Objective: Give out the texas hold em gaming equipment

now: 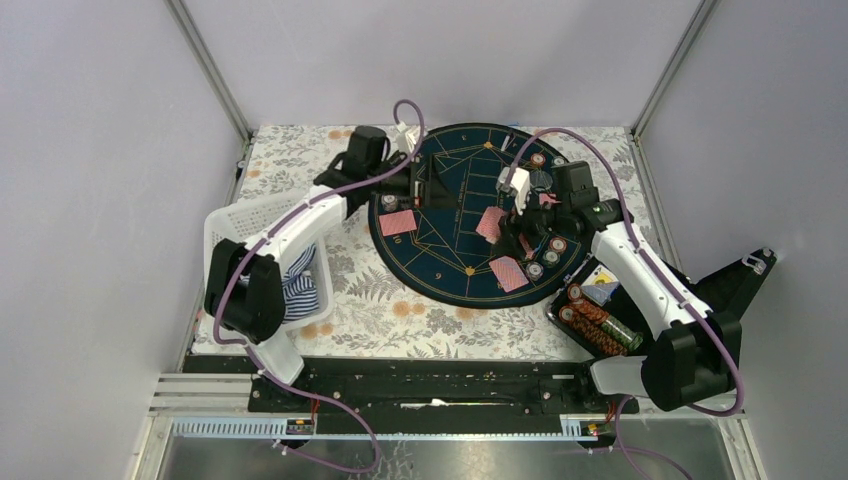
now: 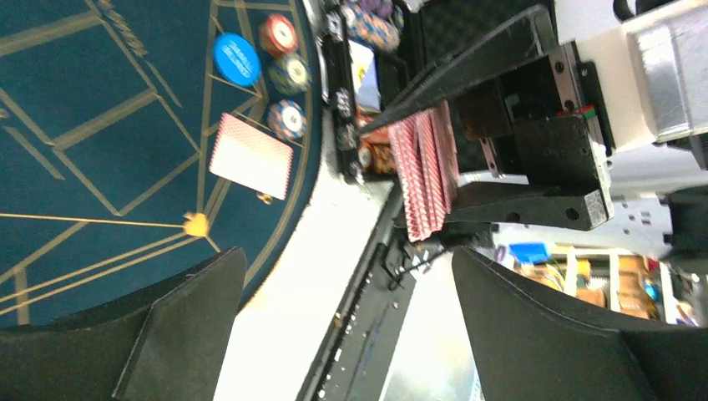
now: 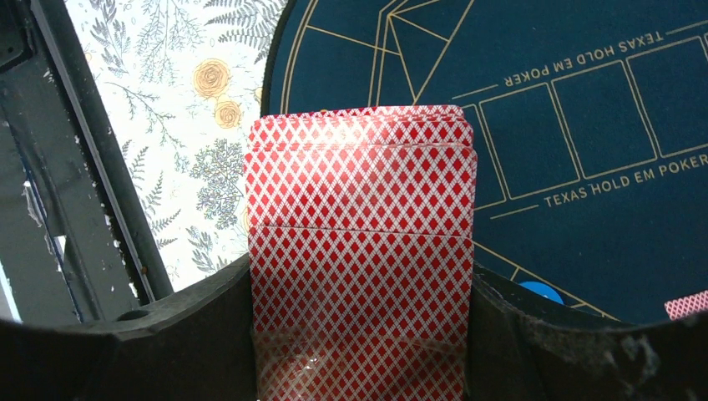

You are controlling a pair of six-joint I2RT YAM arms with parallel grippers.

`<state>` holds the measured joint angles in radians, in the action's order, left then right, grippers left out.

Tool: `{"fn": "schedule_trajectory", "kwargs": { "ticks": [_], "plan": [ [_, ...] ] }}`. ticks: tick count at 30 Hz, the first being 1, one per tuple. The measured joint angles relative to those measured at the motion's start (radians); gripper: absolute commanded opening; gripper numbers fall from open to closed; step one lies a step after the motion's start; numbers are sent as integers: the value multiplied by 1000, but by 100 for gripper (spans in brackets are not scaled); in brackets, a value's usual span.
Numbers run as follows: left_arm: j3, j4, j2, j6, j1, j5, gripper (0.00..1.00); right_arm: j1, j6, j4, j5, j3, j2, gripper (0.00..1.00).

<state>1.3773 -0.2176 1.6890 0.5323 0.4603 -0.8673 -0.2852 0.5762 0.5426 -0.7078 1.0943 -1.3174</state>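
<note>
My right gripper [image 1: 503, 222] is shut on a deck of red-backed cards [image 3: 359, 217] and holds it above the right half of the round mat [image 1: 450, 160]. The deck also shows in the left wrist view [image 2: 427, 167]. My left gripper [image 1: 428, 190] hangs open and empty over the mat's left part, its fingers [image 2: 167, 334] wide apart. Single cards lie face down on the mat at the left [image 1: 397, 222] and at the front right [image 1: 508, 272]. Chip stacks [image 1: 550, 255] and a blue disc [image 2: 236, 58] sit by the mat's right edge. I cannot pick out the yellow disc.
An open black case [image 1: 600, 315] with several chip rolls stands at the front right, beside the mat. A white basket [image 1: 225, 225] holding the striped cloth [image 1: 300, 285] stands at the left. A floral tablecloth [image 1: 400, 310] covers the table.
</note>
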Motion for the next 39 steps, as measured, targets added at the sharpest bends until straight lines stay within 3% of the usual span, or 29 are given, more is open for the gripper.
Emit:
{"fn": "schedule_trajectory", "kwargs": {
  "ticks": [9, 12, 24, 39],
  "plan": [
    [-70, 143, 40, 134, 88, -110, 81, -74, 31, 2, 26, -21, -1, 0],
    [-71, 170, 56, 158, 107, -117, 72, -93, 36, 3, 41, -28, -4, 0],
    [-72, 142, 101, 154, 124, -90, 47, -101, 39, 3, 65, -28, -5, 0],
    [-108, 164, 93, 153, 105, -82, 38, -103, 50, 6, 109, -48, -5, 0]
  ]
}}
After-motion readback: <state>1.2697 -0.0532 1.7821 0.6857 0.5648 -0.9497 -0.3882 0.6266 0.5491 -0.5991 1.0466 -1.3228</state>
